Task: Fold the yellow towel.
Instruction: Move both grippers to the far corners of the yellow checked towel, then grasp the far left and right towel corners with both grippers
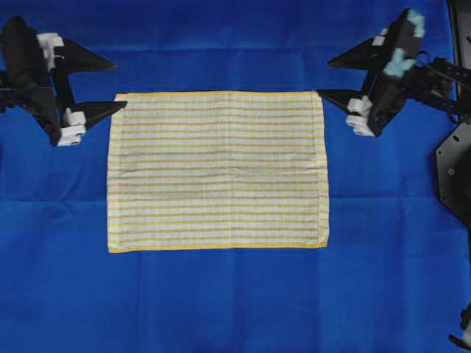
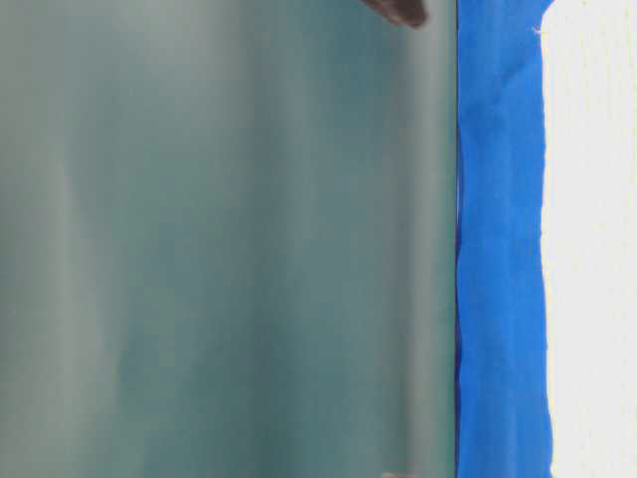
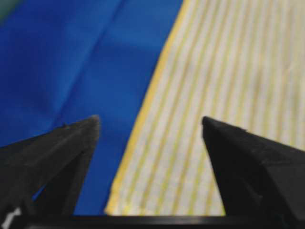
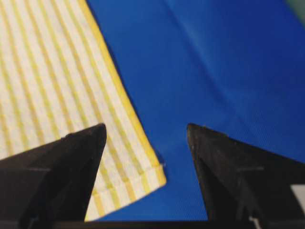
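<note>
Flat: yellow towel (image 1: pixel 218 170) | blue cloth (image 1: pixel 221 301) beneath | table-level view probably blocked

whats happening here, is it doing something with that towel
Two robot arms are lining up on the yellow towel, which lies flat and unfolded on the blue cloth. The left gripper is open at the towel's top left corner, and the right gripper is open at the top right corner. Neither holds anything, so no fold has been made.
</note>
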{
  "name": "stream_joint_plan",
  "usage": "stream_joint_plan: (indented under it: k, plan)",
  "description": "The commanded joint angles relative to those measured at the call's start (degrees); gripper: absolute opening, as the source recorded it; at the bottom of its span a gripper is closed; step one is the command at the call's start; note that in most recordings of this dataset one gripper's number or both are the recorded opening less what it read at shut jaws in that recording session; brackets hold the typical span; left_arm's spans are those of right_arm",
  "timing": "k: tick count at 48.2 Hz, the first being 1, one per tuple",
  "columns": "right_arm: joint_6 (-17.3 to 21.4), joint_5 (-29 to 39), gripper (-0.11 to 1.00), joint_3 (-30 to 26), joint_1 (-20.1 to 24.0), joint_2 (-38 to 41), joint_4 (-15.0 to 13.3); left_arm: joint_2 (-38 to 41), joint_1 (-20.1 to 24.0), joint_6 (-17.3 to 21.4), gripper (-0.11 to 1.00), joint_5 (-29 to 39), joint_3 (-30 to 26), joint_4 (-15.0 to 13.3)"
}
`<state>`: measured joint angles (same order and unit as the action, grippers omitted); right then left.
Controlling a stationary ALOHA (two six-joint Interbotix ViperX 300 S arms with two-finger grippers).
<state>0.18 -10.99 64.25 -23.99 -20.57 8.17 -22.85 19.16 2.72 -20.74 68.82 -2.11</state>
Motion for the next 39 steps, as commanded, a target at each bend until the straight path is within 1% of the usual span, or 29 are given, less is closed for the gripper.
stream_joint_plan:
  k: [1, 12, 18, 28, 35, 39]
  plan:
    - [0.09, -1.32, 0.69, -1.67, -0.7, 3.52, 0.7, 3.43, 1.23, 0.09, 0.82, -1.93, -0.53, -0.09]
    - [0.09, -4.83, 0.69, -1.85, -1.85, 11.16, 1.67, 13.36, 2.99, -0.35, 0.82, -6.42, -1.05, -0.18]
    - [0.09, -6.24, 0.69, -1.93, -1.85, 14.68, 2.9, 16.44, 3.34, -0.44, 0.81, -8.0, -1.23, -0.18]
    - [0.09, -6.86, 0.68, -2.9, -1.85, 18.72, 3.34, 20.57, 4.13, -0.44, 0.79, -8.7, -1.76, -0.26]
    - [0.09, -6.86, 0.66, -3.52, -1.93, 20.04, 3.6, 22.85, 5.54, -0.53, 0.74, -8.53, -2.29, -0.26]
    - [0.09, -6.86, 0.61, -3.6, -1.93, 20.3, 3.6, 24.08, 5.89, -0.62, 0.65, -7.82, -2.72, -0.26]
